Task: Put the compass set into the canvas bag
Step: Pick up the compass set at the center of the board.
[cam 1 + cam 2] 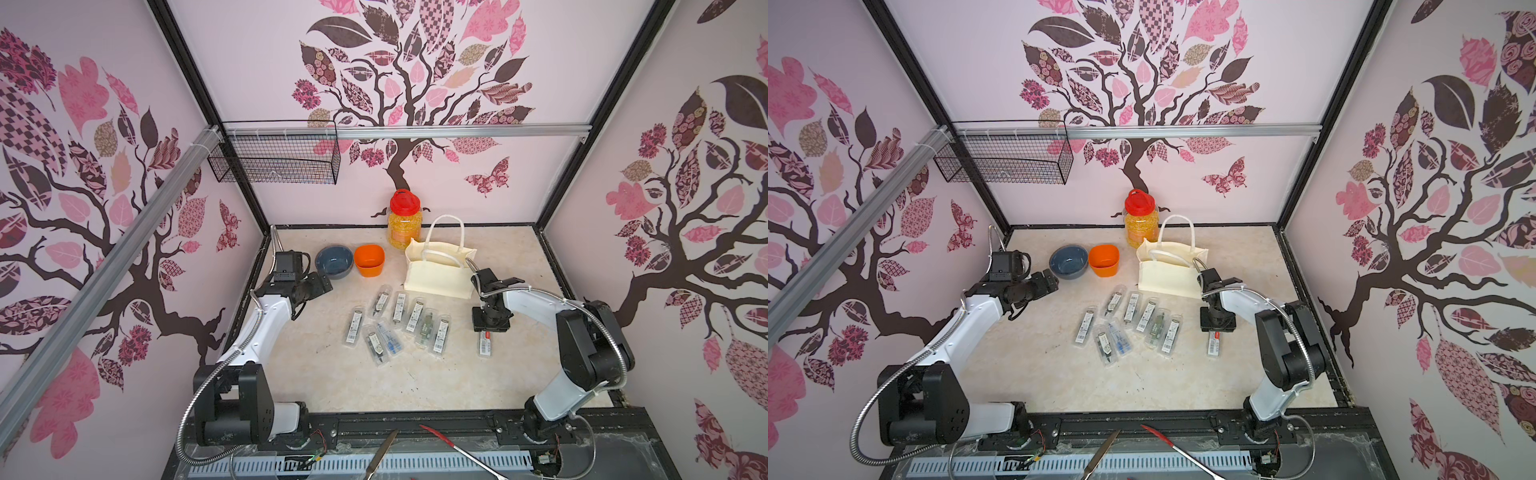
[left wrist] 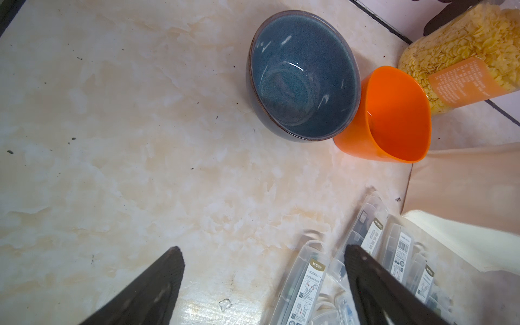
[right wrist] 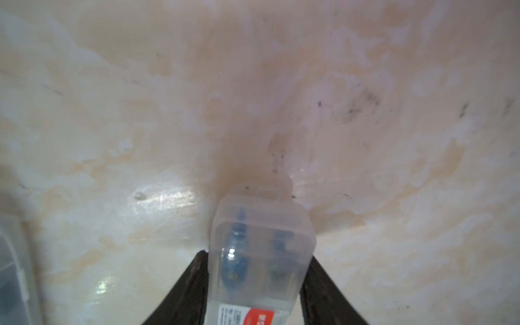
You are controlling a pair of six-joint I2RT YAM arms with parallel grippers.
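Observation:
A clear compass set case with a red label [image 3: 261, 253] sits between the fingers of my right gripper [image 3: 257, 260], which is about half open. In both top views this case [image 1: 485, 344] [image 1: 1214, 345] sticks out from under the right gripper [image 1: 487, 330], low over the table, in front of the cream canvas bag [image 1: 438, 274] [image 1: 1169, 276]. The bag stands upright with its mouth open. Several more compass set cases [image 1: 399, 324] lie in a cluster mid-table. My left gripper [image 2: 263, 249] [image 1: 320, 284] hangs open over bare table beside that cluster, holding nothing.
A blue bowl [image 1: 333, 261] and an orange square cup [image 1: 369, 259] stand left of the bag. A red-lidded jar of yellow flakes [image 1: 404, 220] stands behind it. A wire basket [image 1: 274, 156] hangs on the back left rail. Two hand tools [image 1: 382, 453] lie on the front frame.

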